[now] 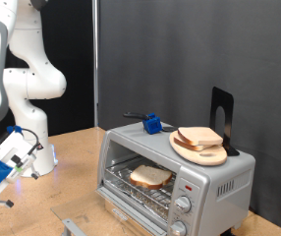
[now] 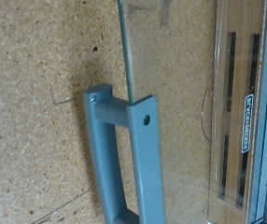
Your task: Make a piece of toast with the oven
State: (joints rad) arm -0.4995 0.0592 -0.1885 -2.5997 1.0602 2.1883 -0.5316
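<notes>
The silver-grey oven (image 1: 219, 182) stands at the exterior view's right with its glass door swung down and open. One slice of bread, the piece of toast (image 1: 150, 177), lies on the wire rack inside. More bread (image 1: 201, 136) lies on a round wooden plate (image 1: 185, 147) on top of the oven. My gripper (image 1: 1, 192) hangs low at the exterior view's left, apart from the oven. The wrist view shows the door's grey handle (image 2: 124, 149) and the glass edge (image 2: 126, 47) close up; my fingers do not show there.
A flat black stand (image 1: 222, 116) and a small blue object (image 1: 152, 124) sit on top of the oven. Two knobs (image 1: 184, 205) are at the oven's front right. The table is cork-coloured board (image 1: 72, 167), with a dark curtain behind.
</notes>
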